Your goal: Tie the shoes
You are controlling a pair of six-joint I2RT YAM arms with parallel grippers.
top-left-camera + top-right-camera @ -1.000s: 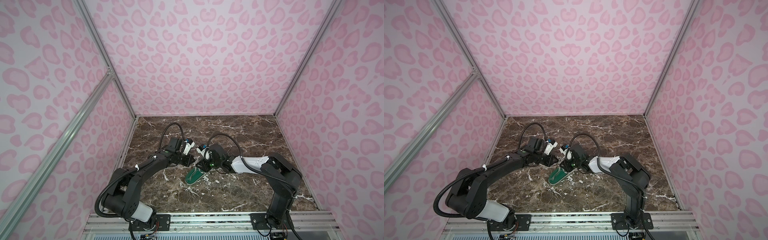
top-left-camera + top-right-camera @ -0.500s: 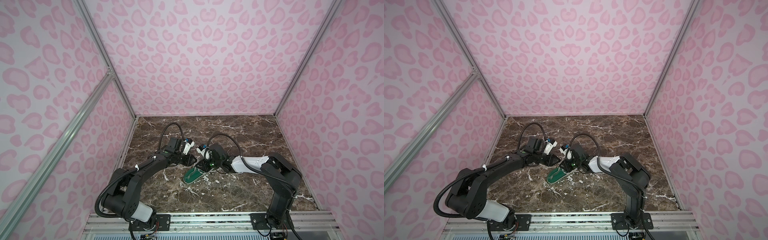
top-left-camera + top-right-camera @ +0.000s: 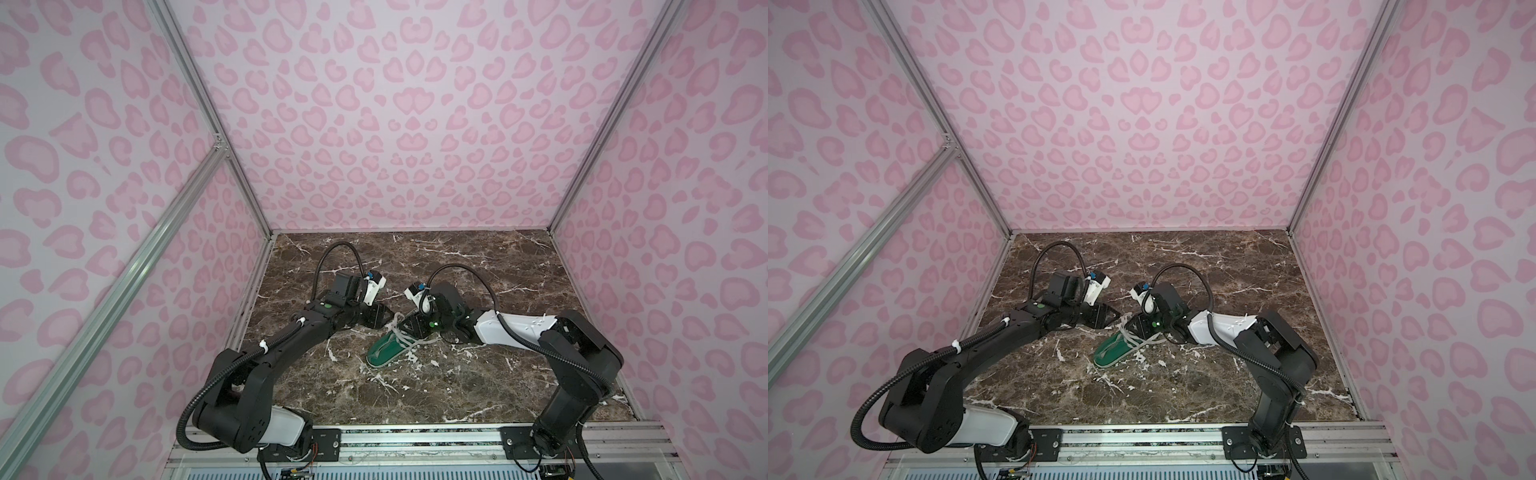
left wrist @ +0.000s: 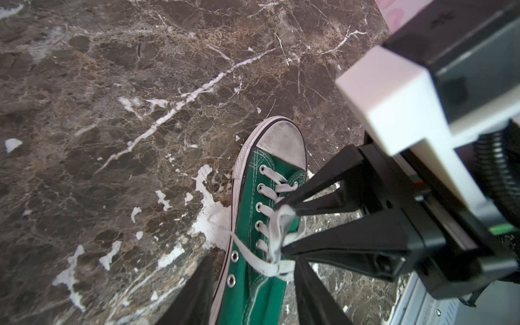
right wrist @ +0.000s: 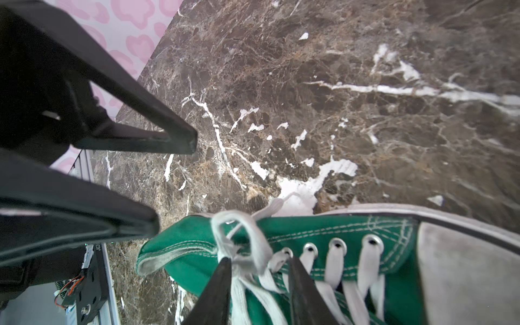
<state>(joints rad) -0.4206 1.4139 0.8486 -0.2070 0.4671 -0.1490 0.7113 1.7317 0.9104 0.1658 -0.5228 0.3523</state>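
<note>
A green sneaker [image 3: 386, 353] [image 3: 1113, 351] lies mid-table, its white toe cap [image 4: 284, 143] pointing toward the back right. The white laces [image 4: 277, 225] [image 5: 247, 233] are gathered in a loose knot over the top eyelets. Open, my left gripper [image 3: 384, 319] [image 4: 256, 259] straddles the shoe's tongue end and holds nothing. From the other side comes my right gripper [image 3: 409, 328] [image 5: 259, 260]. Its jaws are apart, one on each side of the lace knot, and a lace loop drapes between the fingertips [image 4: 281, 205]. The toe cap is hidden under the grippers in both top views.
The dark marble tabletop [image 3: 478, 374] has white veins that look like lace pieces. Pink patterned walls [image 3: 665, 291] close in the left, back and right sides. A metal rail [image 3: 415, 436] carrying both arm bases runs along the front edge.
My left gripper has gone from shut to open and let go of the lace. The right gripper's jaws have widened a little. The shoe has barely shifted.
</note>
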